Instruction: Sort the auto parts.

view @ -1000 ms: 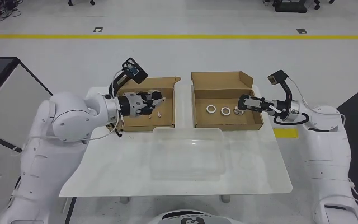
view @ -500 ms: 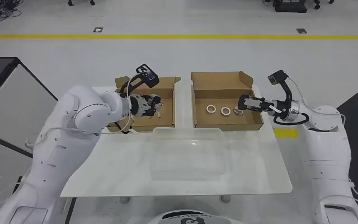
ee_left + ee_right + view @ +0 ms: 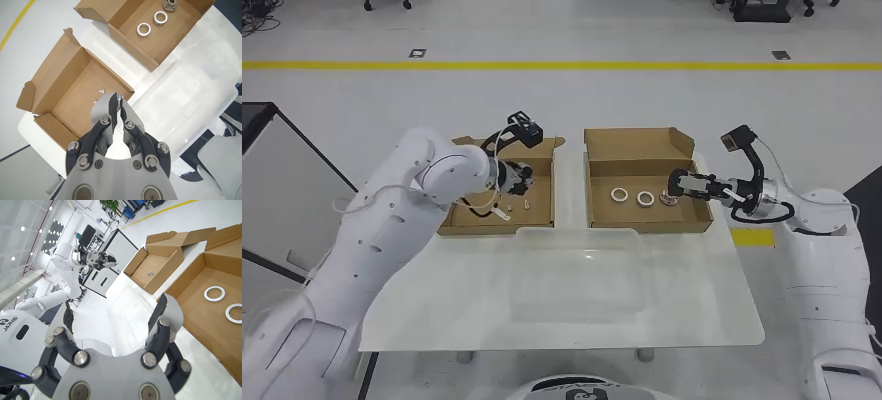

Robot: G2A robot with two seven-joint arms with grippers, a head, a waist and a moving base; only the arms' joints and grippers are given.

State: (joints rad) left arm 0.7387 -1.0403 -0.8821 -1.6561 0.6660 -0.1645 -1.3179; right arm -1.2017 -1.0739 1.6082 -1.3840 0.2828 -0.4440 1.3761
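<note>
2 brown boxes (image 3: 642,172), 2 silver rings (image 3: 621,195).

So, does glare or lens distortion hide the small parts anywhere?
Left wrist view: glare streaks on the clear bin, mild bending toward the borders; the bolt in the left gripper is plain. Right wrist view: strong fisheye bending, bright ceiling lamps. Top view: even light, no glare.

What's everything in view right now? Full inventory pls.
cardboard boxes: 2, brown, open, side by side at the table's far side
rings: 2, silver, right box
flanged hub: 1, silver, right box, next to the rings
loose bolts: 2, silver, left box floor
held bolt: 1, silver, over the left box
bin: 1, clear, in front of the boxes
table: 1, white
left pincer: shut on the held bolt
right pincer: open, empty, at the right box
</note>
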